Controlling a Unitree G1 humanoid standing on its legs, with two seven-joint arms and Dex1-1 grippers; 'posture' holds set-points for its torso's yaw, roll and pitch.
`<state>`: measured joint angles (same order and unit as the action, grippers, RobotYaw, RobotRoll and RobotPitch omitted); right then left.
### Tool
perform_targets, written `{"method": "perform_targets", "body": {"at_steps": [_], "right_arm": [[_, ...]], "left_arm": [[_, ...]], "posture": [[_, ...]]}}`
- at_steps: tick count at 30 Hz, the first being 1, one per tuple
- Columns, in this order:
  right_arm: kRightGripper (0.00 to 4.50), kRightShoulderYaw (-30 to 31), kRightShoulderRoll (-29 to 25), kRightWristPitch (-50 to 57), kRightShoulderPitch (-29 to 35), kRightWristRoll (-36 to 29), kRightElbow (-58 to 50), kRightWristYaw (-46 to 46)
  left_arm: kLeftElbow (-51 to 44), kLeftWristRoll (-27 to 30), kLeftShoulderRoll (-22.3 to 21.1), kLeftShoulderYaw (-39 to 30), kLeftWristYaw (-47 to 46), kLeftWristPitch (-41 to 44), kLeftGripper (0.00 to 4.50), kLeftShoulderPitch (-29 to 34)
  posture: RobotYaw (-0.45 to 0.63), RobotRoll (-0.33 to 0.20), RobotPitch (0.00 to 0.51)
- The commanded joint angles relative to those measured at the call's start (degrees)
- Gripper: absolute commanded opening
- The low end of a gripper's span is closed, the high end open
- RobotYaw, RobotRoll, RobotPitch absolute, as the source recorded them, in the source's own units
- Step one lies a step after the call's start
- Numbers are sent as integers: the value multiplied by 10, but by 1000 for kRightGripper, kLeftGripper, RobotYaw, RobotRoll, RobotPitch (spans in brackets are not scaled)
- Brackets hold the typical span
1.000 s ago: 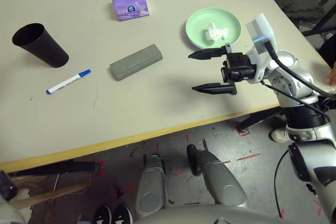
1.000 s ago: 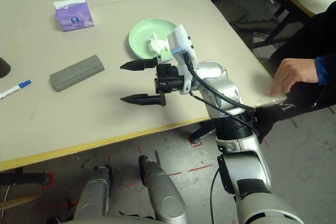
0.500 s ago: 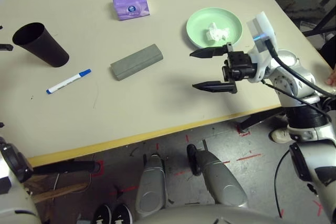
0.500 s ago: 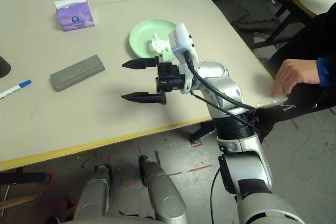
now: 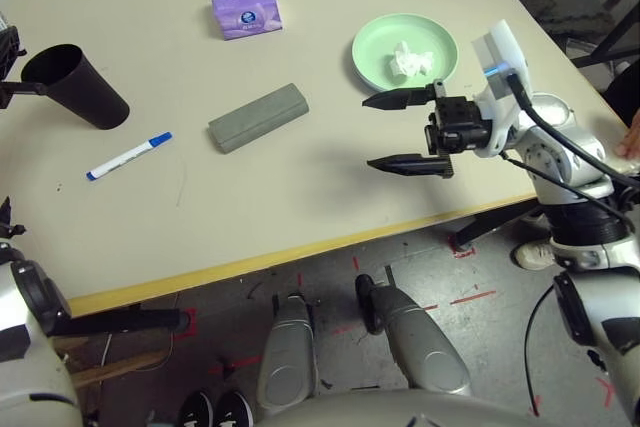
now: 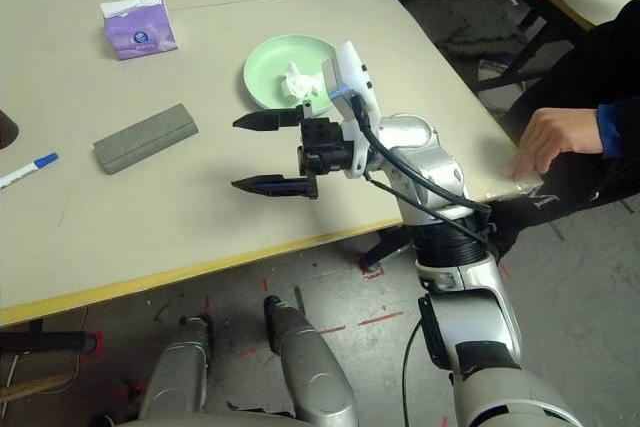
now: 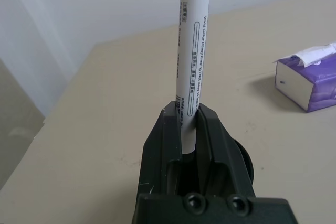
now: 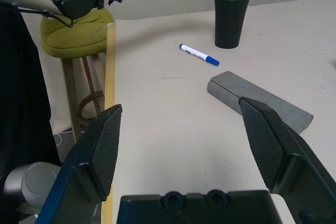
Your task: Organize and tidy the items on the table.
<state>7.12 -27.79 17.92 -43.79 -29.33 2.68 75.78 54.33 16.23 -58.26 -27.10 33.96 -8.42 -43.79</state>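
My left gripper (image 7: 189, 115) is shut on a white marker pen (image 7: 192, 51) that stands up between its fingers; it hovers at the table's left side, right by the black cup (image 5: 75, 85). A second white marker with a blue cap (image 5: 128, 156) lies near that cup. The grey glasses case (image 5: 258, 118) lies mid-table, and the purple tissue box (image 5: 245, 9) stands farther back. A crumpled white tissue (image 5: 408, 60) rests in the pale green plate (image 5: 370, 32). My right gripper (image 5: 368, 133) hangs open and empty above the table (image 5: 300, 207), in front of the plate.
A person's hand (image 6: 550, 137) rests at the table's right corner, behind my right arm. A yellow-green stool (image 8: 79, 30) stands off the table's yellow front edge (image 5: 300, 257). Bare tabletop lies between the case and that edge.
My left arm has come into view at the left and its gripper has moved up beside the black cup. The right gripper has stayed open in place.
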Motion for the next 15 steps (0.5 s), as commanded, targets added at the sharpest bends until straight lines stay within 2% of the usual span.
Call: {"method": "perform_targets", "body": {"at_steps": [1,5,15], "right_arm": [[4500,-8,-4,4,3,-5,-10,2],[4500,-9,-5,7,0,-6,-11,1],[4500,-14,-6,8,-5,-3,-9,1]], "left_arm": [[1,-1,5,-1,-7,-4,285,15],[-5,0,12,-2,-12,-6,285,23],[-15,6,17,-4,-17,-2,3663,21]], "posture": [[-129,0,305],[-130,0,306],[-131,0,306]]}}
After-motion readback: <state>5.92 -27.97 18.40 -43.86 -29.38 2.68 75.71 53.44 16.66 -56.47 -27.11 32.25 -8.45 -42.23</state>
